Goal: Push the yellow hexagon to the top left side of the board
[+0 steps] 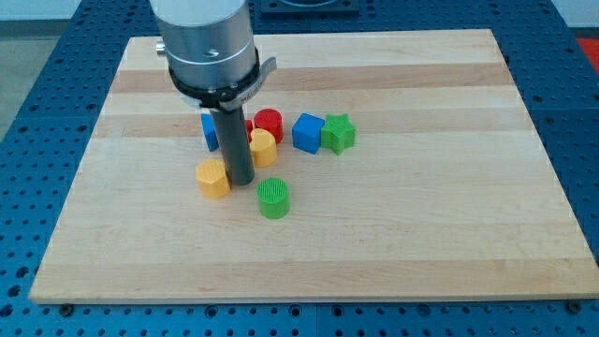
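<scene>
The yellow hexagon [213,178] lies left of centre on the wooden board [421,215]. My tip [241,181] stands just to its right, touching or nearly touching it. A second yellow block [263,147], rounded in shape, sits just to the upper right of the rod. A green cylinder [273,198] lies below and right of my tip. The rod hides the right part of the blue triangle [209,130] and almost all of a red star block behind it.
A red cylinder [270,124], a blue cube [307,132] and a green star [338,133] form a row right of the rod. The arm's grey body [208,42] hangs over the board's upper left.
</scene>
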